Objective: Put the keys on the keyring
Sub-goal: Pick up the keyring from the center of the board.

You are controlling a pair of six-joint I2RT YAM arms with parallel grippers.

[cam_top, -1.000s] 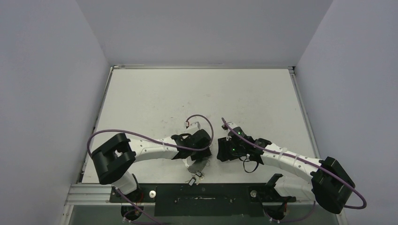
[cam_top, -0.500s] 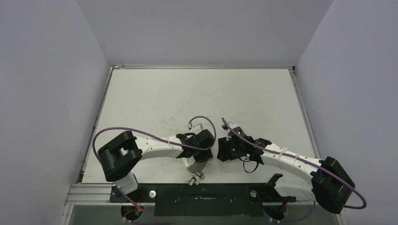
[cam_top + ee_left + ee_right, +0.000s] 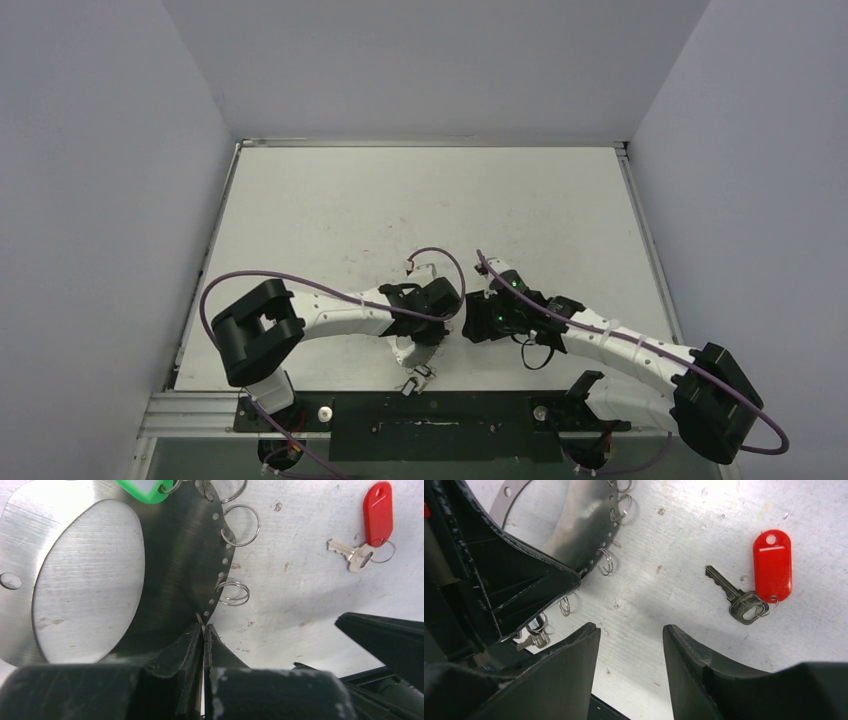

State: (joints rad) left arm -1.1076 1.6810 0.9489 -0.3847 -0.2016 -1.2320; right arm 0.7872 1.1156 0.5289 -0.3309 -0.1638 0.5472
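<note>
Brushed-metal keyring (image 3: pixel 175 555), red-tagged key (image 3: pixel 744 605)

We record a white surface (image 3: pixel 420 200), scuffed and flecked with small dark marks. A left wall (image 3: pixel 100 200), back wall (image 3: pixel 430 60) and right wall (image 3: pixel 750 180), all plain pale grey, enclose it. A black mounting plate (image 3: pixel 430 418) lines its near edge. Lighting is even.

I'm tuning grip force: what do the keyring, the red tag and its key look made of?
The keyring: flat sheet metal, shiny, with fine brushed lines and reflections. The red tag: probably glossy moulded plastic, smooth with soft highlights. The key: silvery metal with a dull sheen; which alloy cannot be told.
</note>
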